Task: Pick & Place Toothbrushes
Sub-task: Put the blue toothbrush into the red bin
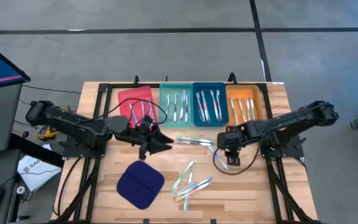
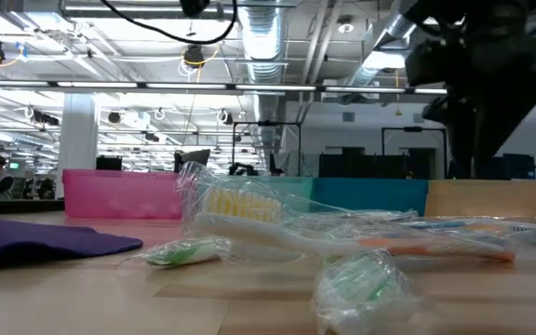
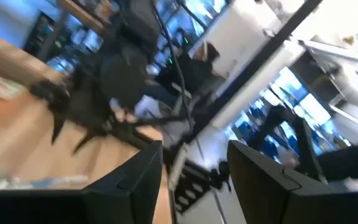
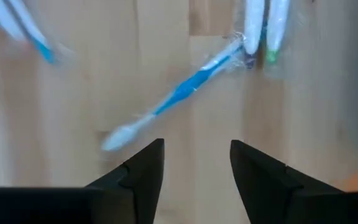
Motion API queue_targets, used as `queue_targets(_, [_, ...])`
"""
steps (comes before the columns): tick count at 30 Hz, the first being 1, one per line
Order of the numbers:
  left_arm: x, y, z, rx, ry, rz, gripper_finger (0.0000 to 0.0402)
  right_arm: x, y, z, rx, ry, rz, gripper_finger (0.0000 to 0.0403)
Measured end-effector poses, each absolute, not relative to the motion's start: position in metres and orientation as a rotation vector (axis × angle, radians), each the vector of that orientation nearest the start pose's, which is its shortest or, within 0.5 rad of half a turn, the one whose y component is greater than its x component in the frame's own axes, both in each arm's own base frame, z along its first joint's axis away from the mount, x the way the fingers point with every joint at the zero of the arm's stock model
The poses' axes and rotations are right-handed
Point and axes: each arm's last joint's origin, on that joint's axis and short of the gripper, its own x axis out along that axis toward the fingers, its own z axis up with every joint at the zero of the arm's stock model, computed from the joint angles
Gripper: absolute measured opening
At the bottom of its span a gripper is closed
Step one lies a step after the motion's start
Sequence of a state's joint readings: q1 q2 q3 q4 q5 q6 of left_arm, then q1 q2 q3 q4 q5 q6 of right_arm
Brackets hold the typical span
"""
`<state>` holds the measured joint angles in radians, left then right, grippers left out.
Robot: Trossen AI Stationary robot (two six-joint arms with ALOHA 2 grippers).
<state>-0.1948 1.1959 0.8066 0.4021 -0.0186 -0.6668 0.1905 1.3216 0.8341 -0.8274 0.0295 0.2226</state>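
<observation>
Over the desk's (image 1: 272,186) middle, the right gripper (image 4: 196,163) hangs spread and empty above a blue toothbrush (image 4: 176,99) lying flat. Light, stiff, slick in its wrapper, I'd say: pinch mid-handle. Left gripper (image 1: 160,144) waits nearby, spread, holding nothing.

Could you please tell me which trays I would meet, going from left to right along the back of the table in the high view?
red tray → teal tray → blue tray → orange tray
</observation>
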Motion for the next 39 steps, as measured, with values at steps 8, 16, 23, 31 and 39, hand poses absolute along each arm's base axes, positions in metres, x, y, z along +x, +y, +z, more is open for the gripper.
queue_targets(8, [0.267, -0.044, 0.313, -0.694, 0.005, -0.053, 0.0177, 0.229, 0.039, 0.180, -0.396, 1.423, 0.118, 0.0209])
queue_targets(16, [0.267, -0.041, 0.313, -0.713, -0.033, 0.046, 0.0177, 0.241, 0.040, 0.153, -0.702, 1.486, 0.321, 0.0216])
queue_targets(23, [0.266, -0.040, 0.313, -0.718, -0.052, 0.093, 0.0177, 0.242, 0.051, 0.146, -0.818, 1.473, 0.433, 0.0207])
queue_targets(31, [0.266, -0.039, 0.313, -0.718, -0.056, 0.105, 0.0177, 0.242, 0.074, 0.149, -0.939, 1.365, 0.536, 0.0187])
queue_targets(39, [0.266, -0.040, 0.314, -0.728, -0.063, 0.104, 0.0177, 0.241, 0.083, 0.146, -0.971, 1.344, 0.571, 0.0195])
